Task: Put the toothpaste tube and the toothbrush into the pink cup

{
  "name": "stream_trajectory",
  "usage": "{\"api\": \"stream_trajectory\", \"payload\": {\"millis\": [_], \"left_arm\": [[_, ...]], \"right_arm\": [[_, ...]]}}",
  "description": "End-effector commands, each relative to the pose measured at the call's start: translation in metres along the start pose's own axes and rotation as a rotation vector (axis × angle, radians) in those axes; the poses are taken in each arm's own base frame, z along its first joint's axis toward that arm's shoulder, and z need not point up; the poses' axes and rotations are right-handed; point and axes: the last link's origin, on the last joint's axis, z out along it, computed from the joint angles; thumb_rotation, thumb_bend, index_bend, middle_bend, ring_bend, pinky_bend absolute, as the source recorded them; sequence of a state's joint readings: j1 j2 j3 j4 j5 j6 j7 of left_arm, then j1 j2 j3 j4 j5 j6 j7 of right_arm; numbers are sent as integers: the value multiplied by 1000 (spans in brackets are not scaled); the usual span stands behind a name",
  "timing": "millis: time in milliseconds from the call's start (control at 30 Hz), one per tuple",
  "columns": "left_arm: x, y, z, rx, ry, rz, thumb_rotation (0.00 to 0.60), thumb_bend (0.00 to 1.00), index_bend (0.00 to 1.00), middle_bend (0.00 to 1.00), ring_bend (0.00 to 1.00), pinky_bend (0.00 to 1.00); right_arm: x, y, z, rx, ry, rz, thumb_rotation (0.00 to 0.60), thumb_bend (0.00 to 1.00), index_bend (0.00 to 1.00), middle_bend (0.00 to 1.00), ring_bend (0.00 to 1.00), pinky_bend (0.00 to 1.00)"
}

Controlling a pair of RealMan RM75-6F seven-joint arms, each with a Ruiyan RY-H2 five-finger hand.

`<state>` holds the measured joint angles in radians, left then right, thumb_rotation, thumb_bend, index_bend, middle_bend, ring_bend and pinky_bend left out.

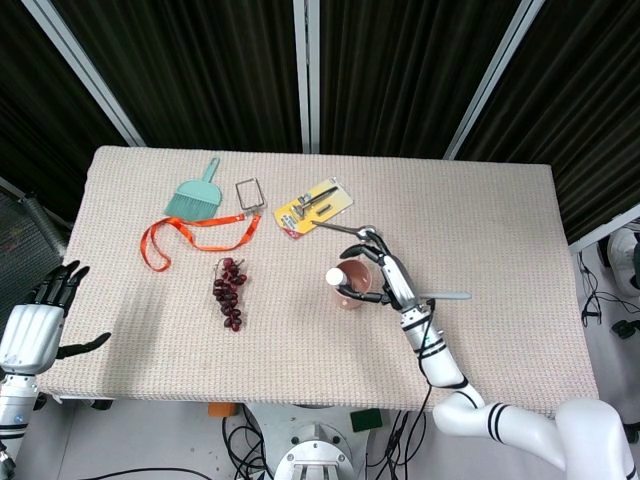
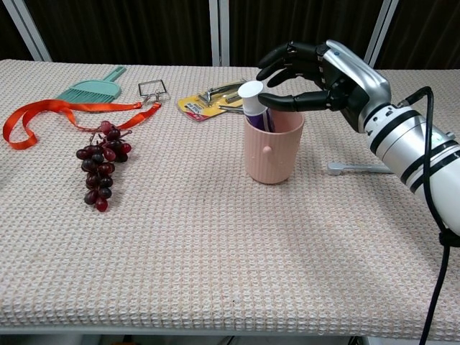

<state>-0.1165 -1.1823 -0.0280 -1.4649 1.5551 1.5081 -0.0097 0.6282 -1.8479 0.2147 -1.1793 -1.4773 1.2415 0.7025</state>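
Observation:
The pink cup (image 2: 273,151) (image 1: 347,296) stands mid-table. Inside it leans the purple toothpaste tube (image 2: 257,116), its white cap (image 1: 335,276) up and poking above the rim. My right hand (image 2: 320,70) (image 1: 385,276) hovers just right of the cup's top with fingers spread; the thumb reaches toward the tube but grips nothing. The grey toothbrush (image 2: 359,168) (image 1: 447,296) lies flat on the cloth right of the cup, partly behind my forearm. At the table's left edge my left hand (image 1: 35,325) stays open and empty.
A bunch of dark grapes (image 2: 100,169) lies left of the cup. An orange ribbon (image 2: 43,115), a teal dustpan brush (image 2: 90,88), a metal clip (image 2: 152,88) and a yellow card of nail clippers (image 2: 212,99) sit along the far side.

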Motion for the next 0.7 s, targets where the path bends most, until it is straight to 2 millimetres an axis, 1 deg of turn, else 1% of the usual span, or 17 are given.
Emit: {"api": "stream_trajectory", "payload": {"millis": [33,100,200,233,300,367,400,433,533,633,700], "left_arm": [[0,1,0,-2,1,1,440,0,89,45,63,254],[1,1,0,-4,3,1,438,0,89,45,63,254],[2,2,-1,-4,4,4,441,0,89,45,63,254],[2,2,-1,-4,5,4,442,0,89,45,63,254],[3,2,-1,-5,7,4,441,0,89,45,63,254],[3,3,-1,-6,7,3,438,0,89,45,63,254],[2,3,-1,-7,6,4,438,0,89,45,63,254],[2,3,-1,-7,4,3,437,0,89,45,64,254],[0,4,-1,-8,-4,2,437,0,90,45,63,254],[-2,5,-1,-9,-12,1,439,0,90,44,63,254],[-3,5,-1,-12,-16,1,440,0,90,45,63,254]], "right_arm": [[6,-4,-3,18,14,7,600,468,393,357,268,21],[14,-8,-6,43,33,9,600,462,371,346,256,20],[30,-18,-11,96,63,-4,600,454,337,335,247,18],[39,-22,-14,117,72,-28,600,452,332,331,247,17],[55,-26,-18,146,102,-96,600,441,322,326,247,19],[76,-27,-25,147,149,-258,600,411,315,328,251,22],[84,-24,-28,126,161,-355,600,396,317,338,258,24],[95,-19,-33,74,156,-499,600,385,338,352,267,24],[109,-1,-53,-118,54,-744,600,429,421,375,284,24],[119,15,-66,-260,-7,-892,600,443,426,380,285,6],[120,23,-70,-315,-23,-949,600,444,425,373,276,0]]}}
